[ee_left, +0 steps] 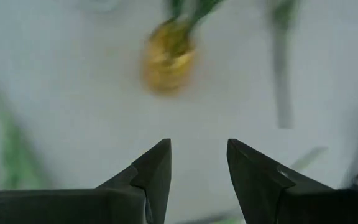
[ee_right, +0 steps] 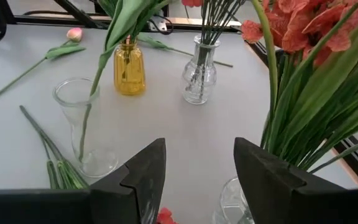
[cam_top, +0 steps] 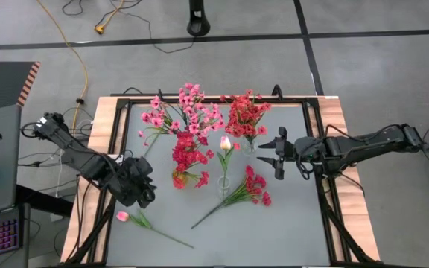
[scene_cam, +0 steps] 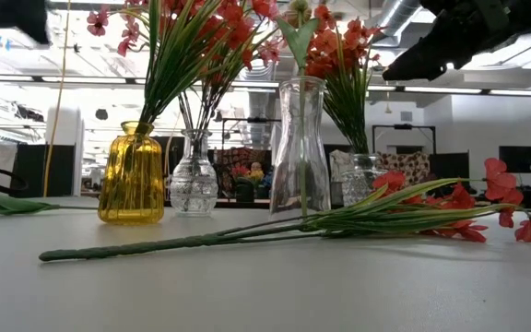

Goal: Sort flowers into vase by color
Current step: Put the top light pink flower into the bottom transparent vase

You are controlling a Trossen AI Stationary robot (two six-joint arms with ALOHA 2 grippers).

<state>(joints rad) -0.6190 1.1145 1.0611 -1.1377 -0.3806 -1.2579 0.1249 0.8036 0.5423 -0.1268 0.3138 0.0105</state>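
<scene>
Four vases stand mid-table. A yellow vase (cam_top: 178, 179) holds magenta flowers (cam_top: 187, 149), and a small clear vase (scene_cam: 194, 175) holds pink flowers (cam_top: 188, 112). Another clear vase (cam_top: 250, 147) holds red flowers (cam_top: 246, 113), and a tall clear vase (cam_top: 224, 183) holds one pale tulip (cam_top: 226, 143). A red sprig (cam_top: 250, 186) lies on the table near the tall vase. A loose tulip (cam_top: 123, 217) lies at the near left. My left gripper (cam_top: 144, 192) hangs open left of the yellow vase (ee_left: 169, 56), nothing between its fingers. My right gripper (cam_top: 276, 154) is open and empty, right of the red flowers (ee_right: 309, 37).
The loose sprig's long stem (scene_cam: 155, 247) runs toward the near edge. The loose tulip's stem (cam_top: 162, 237) slants toward the near edge. A black frame (cam_top: 315, 112) borders the table. Bare table shows at the near right (cam_top: 289, 231).
</scene>
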